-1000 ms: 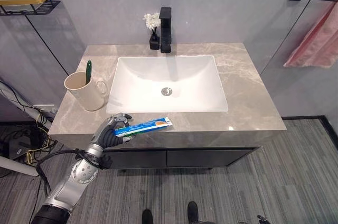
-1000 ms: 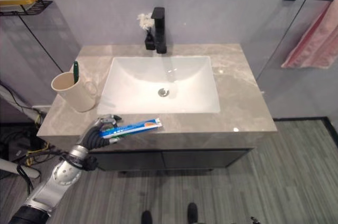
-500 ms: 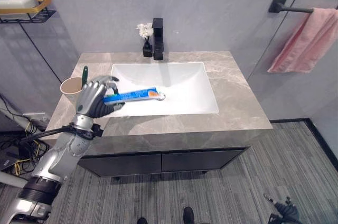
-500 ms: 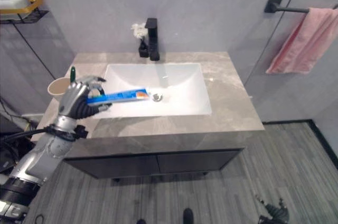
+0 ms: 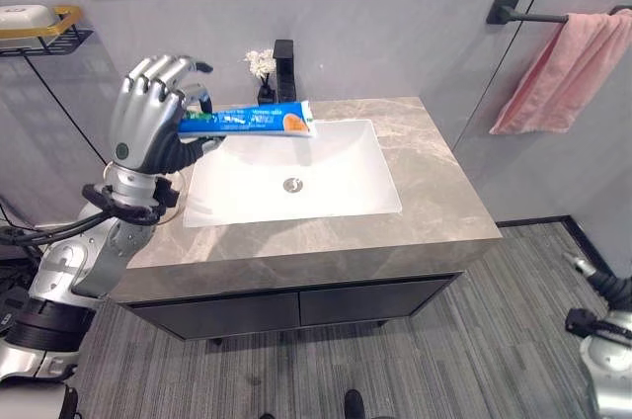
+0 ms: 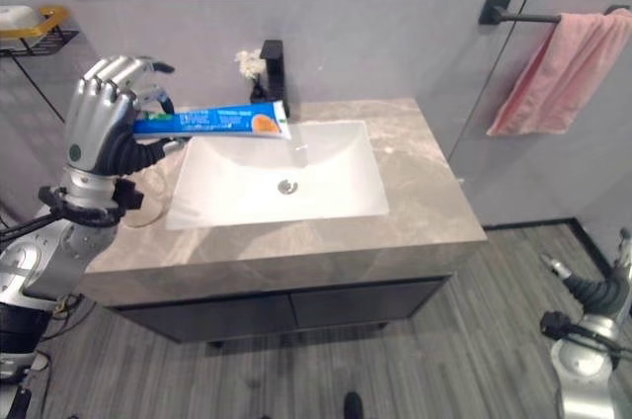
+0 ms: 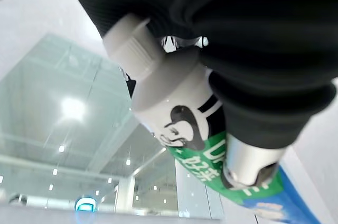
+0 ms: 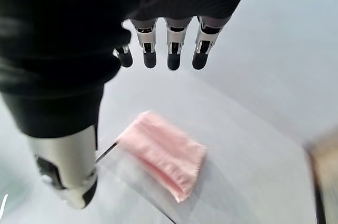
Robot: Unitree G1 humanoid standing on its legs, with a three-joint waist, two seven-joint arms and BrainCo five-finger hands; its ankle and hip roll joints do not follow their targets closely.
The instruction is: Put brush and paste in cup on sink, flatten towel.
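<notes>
My left hand (image 5: 148,127) is raised above the left end of the sink counter (image 5: 434,202), shut on a blue toothpaste tube (image 5: 259,121). The tube lies level, its flat end pointing right over the white basin (image 5: 296,177). In the left wrist view the tube's white cap (image 7: 132,39) and green print (image 7: 198,152) show under a curled finger (image 7: 248,166). The hand and forearm hide the cup and brush. A pink towel (image 5: 543,73) hangs bunched on a black bar (image 5: 523,14) at the upper right. My right hand (image 6: 591,289) hangs low at the right, open, its fingers (image 8: 169,49) straight.
A black faucet (image 5: 284,65) and a small vase of white flowers (image 5: 262,68) stand behind the basin. A wire shelf with soap (image 5: 39,24) hangs on the wall at the upper left. A mirror edge runs along the top.
My left hand has lifted the tube well above the counter and back toward the wall. The camera has shifted, and my right hand has come into view at the lower right.
</notes>
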